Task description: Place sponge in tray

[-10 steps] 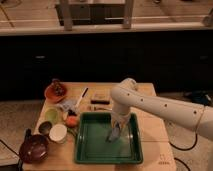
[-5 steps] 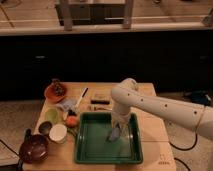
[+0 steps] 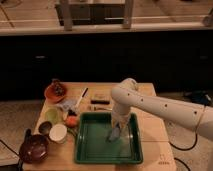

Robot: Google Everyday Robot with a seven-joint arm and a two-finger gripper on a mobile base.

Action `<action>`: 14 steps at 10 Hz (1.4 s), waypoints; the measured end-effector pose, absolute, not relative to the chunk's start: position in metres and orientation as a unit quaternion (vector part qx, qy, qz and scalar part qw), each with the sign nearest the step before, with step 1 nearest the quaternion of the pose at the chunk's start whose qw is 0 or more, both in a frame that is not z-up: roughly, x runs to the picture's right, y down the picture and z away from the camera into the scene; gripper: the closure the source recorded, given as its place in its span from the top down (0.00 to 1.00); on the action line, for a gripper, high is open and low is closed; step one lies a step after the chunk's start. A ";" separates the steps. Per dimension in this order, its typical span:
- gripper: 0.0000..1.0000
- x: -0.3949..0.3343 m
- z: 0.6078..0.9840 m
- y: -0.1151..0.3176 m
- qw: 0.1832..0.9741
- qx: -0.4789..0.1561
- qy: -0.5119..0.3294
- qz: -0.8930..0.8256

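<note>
The dark-green tray point(image 3: 83, 150) lies at the front of the wooden table. My white arm reaches in from the right and bends straight down into it. The gripper point(image 3: 116, 129) hangs low over the tray's right-middle floor. Right under the gripper's tip, on or just above the tray floor, is the pale blue-grey sponge point(image 3: 113, 135). The gripper hides part of the sponge, and I cannot tell whether it still touches it.
Left of the tray stand a dark-red bowl point(image 3: 34, 148), a white cup point(image 3: 58, 132), a green cup point(image 3: 52, 116) and an orange item point(image 3: 71, 121). Behind are an orange plate point(image 3: 54, 92), a crumpled wrapper point(image 3: 67, 104), a brown block point(image 3: 100, 95) and a pen-like stick point(image 3: 82, 96).
</note>
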State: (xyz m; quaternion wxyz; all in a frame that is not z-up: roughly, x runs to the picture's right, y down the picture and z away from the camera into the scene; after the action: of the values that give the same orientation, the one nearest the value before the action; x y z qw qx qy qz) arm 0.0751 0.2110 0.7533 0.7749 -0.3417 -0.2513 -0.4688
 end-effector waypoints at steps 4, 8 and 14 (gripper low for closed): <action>0.76 0.074 0.755 0.208 0.774 -0.341 -0.252 -0.470; 0.80 0.073 0.757 0.206 0.771 -0.344 -0.252 -0.473; 0.80 0.076 0.754 0.205 0.771 -0.336 -0.256 -0.476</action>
State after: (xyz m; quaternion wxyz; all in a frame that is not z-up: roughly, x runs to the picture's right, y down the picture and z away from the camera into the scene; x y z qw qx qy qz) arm 0.0763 0.2054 0.7541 0.7715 -0.3365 -0.2558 -0.4756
